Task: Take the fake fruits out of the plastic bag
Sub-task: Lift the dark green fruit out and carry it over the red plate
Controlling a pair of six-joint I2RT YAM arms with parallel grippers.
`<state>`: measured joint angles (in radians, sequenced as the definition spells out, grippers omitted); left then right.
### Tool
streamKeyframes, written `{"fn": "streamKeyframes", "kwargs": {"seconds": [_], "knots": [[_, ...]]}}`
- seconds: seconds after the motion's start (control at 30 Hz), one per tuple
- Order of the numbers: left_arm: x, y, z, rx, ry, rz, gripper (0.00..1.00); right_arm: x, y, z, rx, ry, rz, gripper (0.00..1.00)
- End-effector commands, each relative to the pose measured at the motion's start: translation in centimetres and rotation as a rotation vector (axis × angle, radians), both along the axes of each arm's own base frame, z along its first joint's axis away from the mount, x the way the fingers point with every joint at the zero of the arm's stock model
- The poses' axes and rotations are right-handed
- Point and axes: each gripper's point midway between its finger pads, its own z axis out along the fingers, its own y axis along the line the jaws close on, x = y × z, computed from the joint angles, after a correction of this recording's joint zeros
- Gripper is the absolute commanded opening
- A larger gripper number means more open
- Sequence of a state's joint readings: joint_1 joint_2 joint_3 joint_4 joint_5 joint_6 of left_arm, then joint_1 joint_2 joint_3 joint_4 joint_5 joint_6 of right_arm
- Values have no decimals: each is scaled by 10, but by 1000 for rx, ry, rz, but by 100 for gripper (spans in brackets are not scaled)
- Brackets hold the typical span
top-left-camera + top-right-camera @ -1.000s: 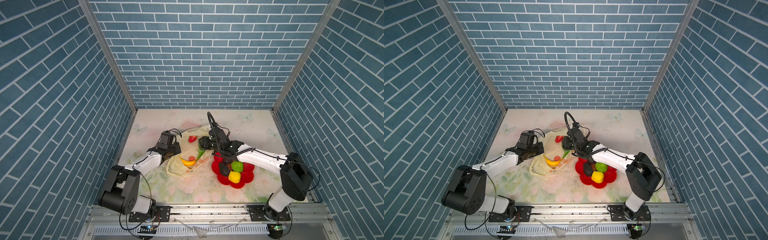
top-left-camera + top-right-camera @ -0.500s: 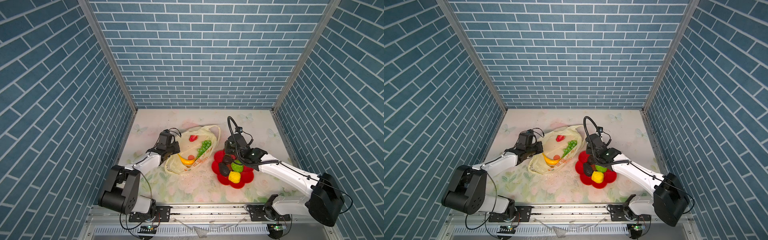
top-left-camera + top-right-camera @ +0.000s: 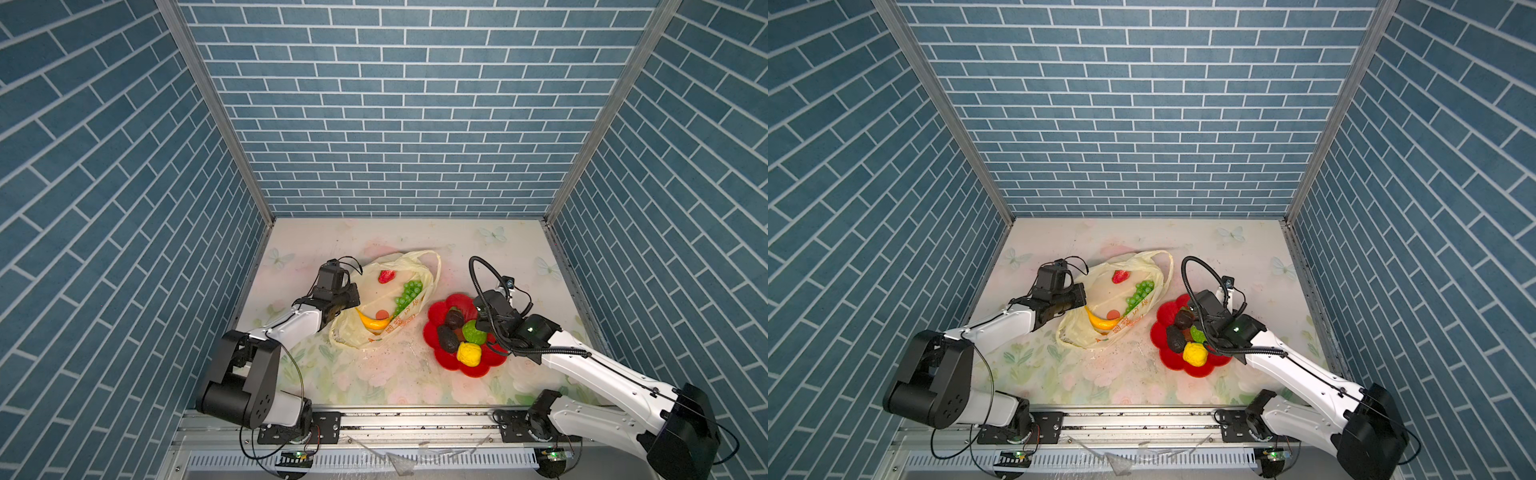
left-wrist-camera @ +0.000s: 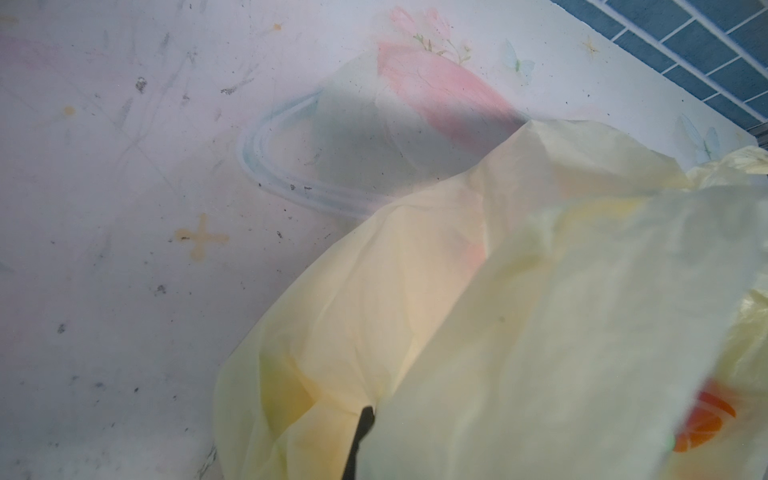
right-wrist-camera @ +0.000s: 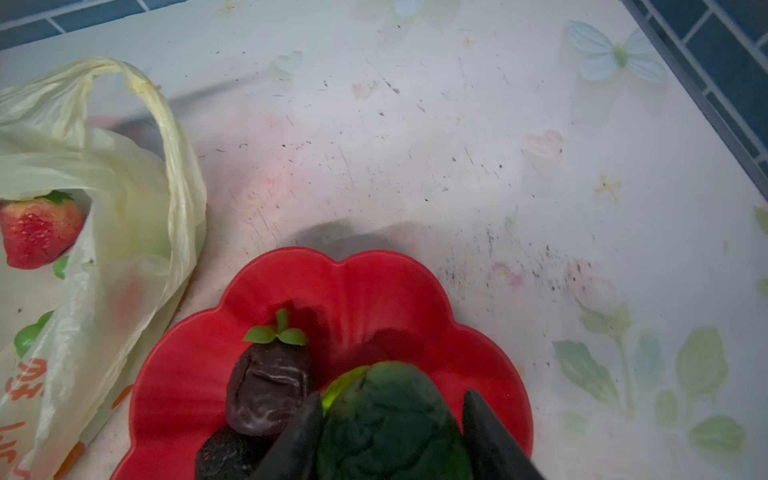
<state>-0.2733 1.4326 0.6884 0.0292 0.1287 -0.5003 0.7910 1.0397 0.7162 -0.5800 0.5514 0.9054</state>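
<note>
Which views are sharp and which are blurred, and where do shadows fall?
Both top views are sharp, with brick lines bent near the edges. Left wrist view: the bag is close and blurred. Right wrist view: the green fruit is blurred, the strawberry clearer, a soft shadow beyond the plate.

The plastic bag (image 3: 384, 307) lies on the table (image 3: 374, 374), left of the plate (image 3: 440, 345), close beside it. In the bag are the strawberry (image 3: 386, 276) at the back, the grapes (image 3: 407, 294) to its right and the banana (image 3: 374, 322) in front. My left gripper (image 3: 347, 301) is at the bag's left edge. My right gripper (image 5: 390, 432) is over the plate, around the knobbly ball (image 5: 390, 419). Four more fruits lie on the plate.
</note>
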Motion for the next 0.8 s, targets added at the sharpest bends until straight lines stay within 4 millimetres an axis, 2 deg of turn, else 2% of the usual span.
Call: {"fn": "streamKeyframes", "kwargs": {"seconds": [0.0,0.3,0.77], "knots": [[-2,4,-5,15,2,3,0,-24,-22,-20,10,59,-125,51],[-2,4,-7,14,9,-1,0,-43,-32,-36,30,89,-197,52],[-2,3,-5,8,3,-2,0,-43,-24,-59,76,118,-220,54]]}}
